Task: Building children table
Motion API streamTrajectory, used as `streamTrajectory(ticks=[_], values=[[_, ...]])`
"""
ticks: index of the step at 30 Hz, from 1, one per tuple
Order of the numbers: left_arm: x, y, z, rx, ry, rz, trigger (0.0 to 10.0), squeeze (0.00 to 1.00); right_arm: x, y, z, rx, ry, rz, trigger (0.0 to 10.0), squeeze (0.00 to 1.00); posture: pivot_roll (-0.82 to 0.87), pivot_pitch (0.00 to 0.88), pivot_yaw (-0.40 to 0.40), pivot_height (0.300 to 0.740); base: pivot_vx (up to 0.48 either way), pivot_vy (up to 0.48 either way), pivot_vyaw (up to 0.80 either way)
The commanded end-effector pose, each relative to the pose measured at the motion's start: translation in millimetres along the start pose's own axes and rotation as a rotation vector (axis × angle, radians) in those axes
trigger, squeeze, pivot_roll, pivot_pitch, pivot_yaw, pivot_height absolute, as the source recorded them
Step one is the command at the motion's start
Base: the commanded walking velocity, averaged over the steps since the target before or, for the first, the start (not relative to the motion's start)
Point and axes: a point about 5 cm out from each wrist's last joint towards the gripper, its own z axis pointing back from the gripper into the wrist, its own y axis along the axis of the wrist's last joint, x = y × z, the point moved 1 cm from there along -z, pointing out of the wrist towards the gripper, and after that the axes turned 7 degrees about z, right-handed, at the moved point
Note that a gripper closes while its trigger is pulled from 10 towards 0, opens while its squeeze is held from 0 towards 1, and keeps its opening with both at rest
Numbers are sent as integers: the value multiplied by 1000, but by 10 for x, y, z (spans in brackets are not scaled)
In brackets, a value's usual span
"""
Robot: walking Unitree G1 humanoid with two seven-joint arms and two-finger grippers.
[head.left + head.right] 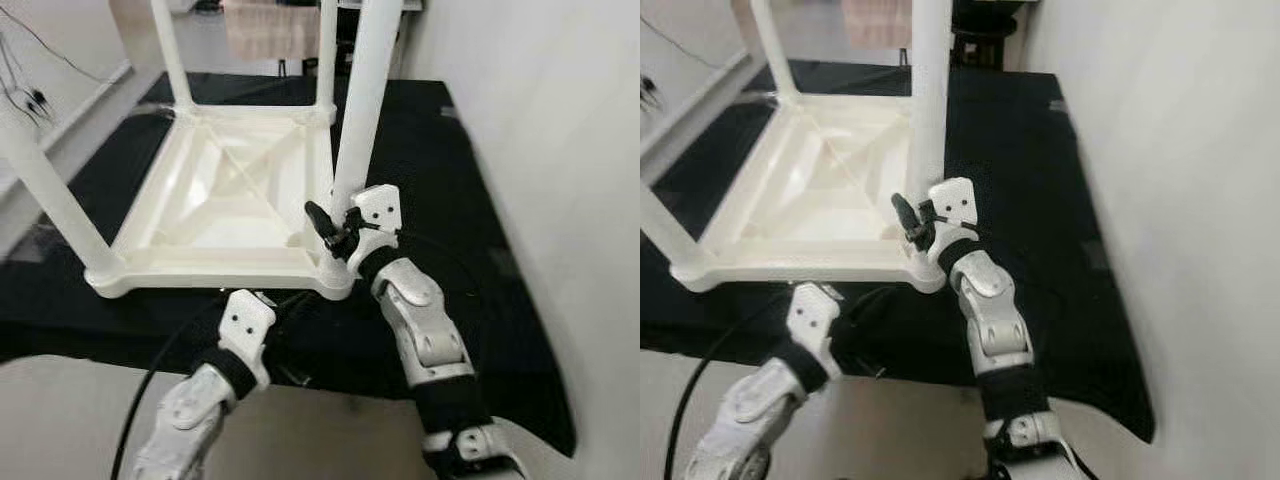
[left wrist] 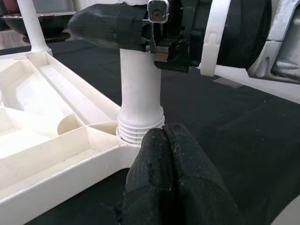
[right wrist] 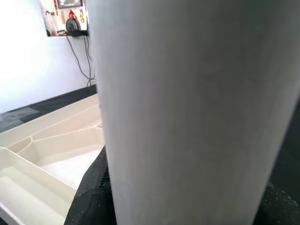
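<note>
A white plastic children's table [image 1: 230, 190] lies upside down on a black mat [image 1: 450, 200], its legs pointing up. My right gripper [image 1: 335, 232] is shut on the near-right leg [image 1: 362, 100], low down just above its socket; the leg [image 3: 187, 108] looms close in the right wrist view, with a black finger [image 3: 91, 197] against it. My left gripper [image 2: 164, 140] is shut with nothing in it. Its tips sit at the near corner of the table, just in front of the leg's ribbed base [image 2: 140, 126]. The left wrist [image 1: 245, 325] is below the table's near edge.
Three other legs stand up at the near left [image 1: 50, 190], far left [image 1: 170, 50] and far right [image 1: 327, 50]. A white wall [image 1: 560, 150] runs close on the right. Cables [image 1: 30, 95] hang at the left, and a black cable [image 1: 150, 390] trails along my left arm.
</note>
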Motion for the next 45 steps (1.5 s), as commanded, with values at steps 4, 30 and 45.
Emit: streamTrajectory(ticks=[4, 30, 45], values=[[-2, -40, 13, -22, -10, 10, 10000, 0, 68, -353, -8, -160, -9, -43, 0, 0, 88, 137, -35, 740, 0, 0, 0], [30, -28, 22, -10, 25, -51, 10000, 0, 345, 122, -245, 0, 623, -53, 9529, 0, 140, 116, -49, 740, 0, 0, 0], [77, 17, 182, 33, 180, -16, 10000, 0, 952, -241, 94, -133, 351, 34, 0, 0, 119, 106, -39, 740, 0, 0, 0]])
